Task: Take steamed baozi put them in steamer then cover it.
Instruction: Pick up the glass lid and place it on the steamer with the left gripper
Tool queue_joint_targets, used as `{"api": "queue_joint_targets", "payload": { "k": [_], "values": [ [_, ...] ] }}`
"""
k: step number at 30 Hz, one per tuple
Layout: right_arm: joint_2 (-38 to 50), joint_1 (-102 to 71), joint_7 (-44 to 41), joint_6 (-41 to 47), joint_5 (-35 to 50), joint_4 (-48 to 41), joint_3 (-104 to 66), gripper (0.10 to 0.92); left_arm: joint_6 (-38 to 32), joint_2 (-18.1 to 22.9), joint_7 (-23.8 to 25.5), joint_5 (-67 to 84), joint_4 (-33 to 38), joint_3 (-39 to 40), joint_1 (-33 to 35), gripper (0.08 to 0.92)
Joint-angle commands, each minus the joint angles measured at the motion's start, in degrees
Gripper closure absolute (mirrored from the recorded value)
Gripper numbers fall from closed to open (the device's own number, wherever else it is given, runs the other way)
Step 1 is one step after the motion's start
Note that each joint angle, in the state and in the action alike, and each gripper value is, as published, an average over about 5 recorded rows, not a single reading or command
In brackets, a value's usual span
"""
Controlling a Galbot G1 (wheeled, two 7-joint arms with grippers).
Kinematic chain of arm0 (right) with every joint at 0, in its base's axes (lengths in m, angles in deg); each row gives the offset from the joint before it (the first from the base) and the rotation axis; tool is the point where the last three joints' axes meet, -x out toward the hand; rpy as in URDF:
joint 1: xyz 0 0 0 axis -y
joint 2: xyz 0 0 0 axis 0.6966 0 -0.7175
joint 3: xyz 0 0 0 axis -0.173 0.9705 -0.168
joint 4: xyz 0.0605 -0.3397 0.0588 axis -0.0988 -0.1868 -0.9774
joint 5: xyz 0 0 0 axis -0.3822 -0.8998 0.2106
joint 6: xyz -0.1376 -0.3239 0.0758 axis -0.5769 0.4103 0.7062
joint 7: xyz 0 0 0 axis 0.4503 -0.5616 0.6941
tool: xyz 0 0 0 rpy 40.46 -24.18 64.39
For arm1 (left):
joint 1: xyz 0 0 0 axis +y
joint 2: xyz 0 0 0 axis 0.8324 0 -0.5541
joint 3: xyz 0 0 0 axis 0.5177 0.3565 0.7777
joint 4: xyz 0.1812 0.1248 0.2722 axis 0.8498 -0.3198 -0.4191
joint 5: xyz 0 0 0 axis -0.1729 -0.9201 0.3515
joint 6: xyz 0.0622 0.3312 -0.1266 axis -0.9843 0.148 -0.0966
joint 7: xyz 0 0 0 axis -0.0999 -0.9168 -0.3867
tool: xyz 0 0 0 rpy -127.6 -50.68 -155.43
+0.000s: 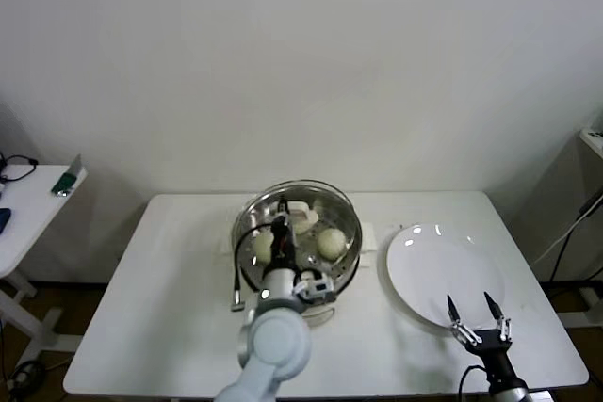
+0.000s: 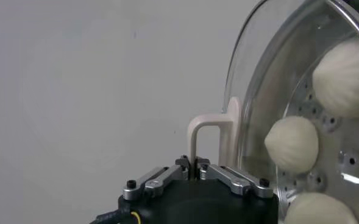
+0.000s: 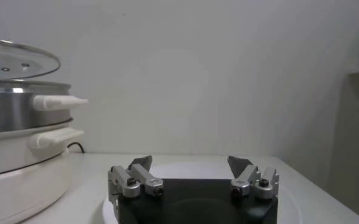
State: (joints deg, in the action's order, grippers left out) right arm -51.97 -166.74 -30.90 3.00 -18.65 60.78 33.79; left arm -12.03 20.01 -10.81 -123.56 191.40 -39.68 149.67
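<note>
head view: left gripper (image 1: 280, 249) over the steamer (image 1: 347, 223) at table (image 1: 170, 280) centre, baozi (image 1: 330, 243) inside; right gripper (image 1: 478, 319) spread, empty, over the white plate (image 1: 424, 270).
left wrist view: fingers pinched on the cover (image 2: 258, 79) handle (image 2: 206, 131); clear glass, pleated cream buns beneath.
right wrist view: cover tilted above the steel rim.

A plain white wall (image 1: 301, 54) fills the back, evenly lit. A white rectangular table (image 1: 170, 289) stands against it. A smaller white side table (image 1: 28, 204) sits off to the left holding small items, and dark cables (image 1: 570, 233) hang at the right edge.
</note>
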Motion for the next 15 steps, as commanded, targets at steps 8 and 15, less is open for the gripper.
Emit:
{"api": "queue_joint_targets", "payload": {
  "k": [8,15],
  "values": [
    [-0.1,0.0,0.1,-0.6,0.3,0.1,-0.1,0.203,-1.6,5.1,-1.4,-7.4,-4.2,1.6,1.0,0.856],
    [-0.2,-0.2,0.2,-0.7,1.2,0.1,0.0,0.203,-2.0,3.5,-1.4,-8.3,-5.3,1.0,0.3,0.856]
  ]
}}
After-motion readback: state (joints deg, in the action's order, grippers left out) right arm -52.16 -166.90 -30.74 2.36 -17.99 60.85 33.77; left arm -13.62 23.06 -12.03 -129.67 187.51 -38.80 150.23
